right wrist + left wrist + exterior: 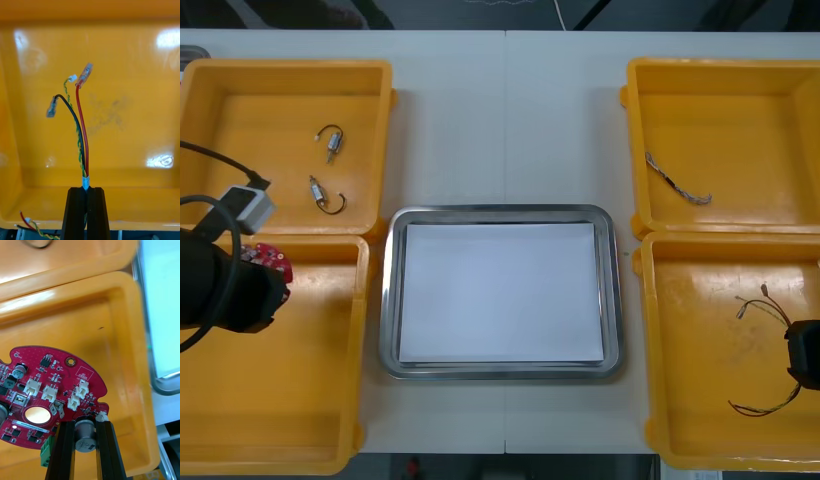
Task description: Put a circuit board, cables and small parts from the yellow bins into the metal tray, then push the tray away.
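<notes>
Circuit board gripped over the near left bin, cable gripped in the near right bin.

The red circuit board (52, 390) is held at its edge by the left gripper (85, 423), whose fingers (63, 450) are clamped on either side of a silver cylinder on the board, over the far end of the near left bin (280, 420). Just beside that bin, at the middle of the table (505, 120), the metal tray (390, 300) is white inside and holds nothing. The far left bin (240, 120) contains two small metal parts (330, 142). The far right bin (740, 120) holds a twisted blue and white cable (677, 184). In the near right bin (700, 340), the right gripper (86, 189) has its fingers closed on a red, black and yellow cable (81, 127).
</notes>
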Controlling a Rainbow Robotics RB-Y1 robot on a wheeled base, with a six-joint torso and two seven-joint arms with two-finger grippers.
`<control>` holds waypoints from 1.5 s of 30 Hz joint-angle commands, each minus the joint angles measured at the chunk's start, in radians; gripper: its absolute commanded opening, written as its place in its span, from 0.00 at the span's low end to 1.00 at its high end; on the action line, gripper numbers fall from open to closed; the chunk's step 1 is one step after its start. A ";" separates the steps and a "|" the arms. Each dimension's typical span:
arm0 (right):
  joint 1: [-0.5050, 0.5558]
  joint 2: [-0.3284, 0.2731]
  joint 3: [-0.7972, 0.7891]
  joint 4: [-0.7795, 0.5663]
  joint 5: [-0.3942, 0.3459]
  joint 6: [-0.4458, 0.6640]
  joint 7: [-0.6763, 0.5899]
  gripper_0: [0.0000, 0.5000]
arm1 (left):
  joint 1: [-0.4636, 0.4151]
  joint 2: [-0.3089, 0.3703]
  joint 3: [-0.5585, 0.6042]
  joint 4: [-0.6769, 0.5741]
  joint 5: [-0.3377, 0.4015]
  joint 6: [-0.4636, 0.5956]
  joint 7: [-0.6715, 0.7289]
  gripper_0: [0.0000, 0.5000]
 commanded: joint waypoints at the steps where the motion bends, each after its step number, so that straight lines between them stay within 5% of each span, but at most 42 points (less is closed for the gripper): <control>1: -0.069 -0.105 -0.044 -0.034 -0.090 0.007 -0.001 0.00 | -0.114 0.032 -0.128 -0.035 0.007 0.008 -0.080 0.00; 14: -0.171 -0.339 -0.048 0.000 -0.307 0.007 0.022 0.00 | -0.315 -0.018 -0.431 -0.041 -0.010 0.008 0.066 0.00; 23: -0.241 -0.440 -0.047 0.035 -0.423 0.007 0.064 0.00 | -0.359 -0.074 -0.586 0.019 -0.060 -0.037 0.118 0.00; 45: -0.416 -0.460 0.090 0.069 -0.440 0.007 0.122 0.00 | -0.387 -0.080 -0.856 0.214 -0.240 -0.286 0.143 0.00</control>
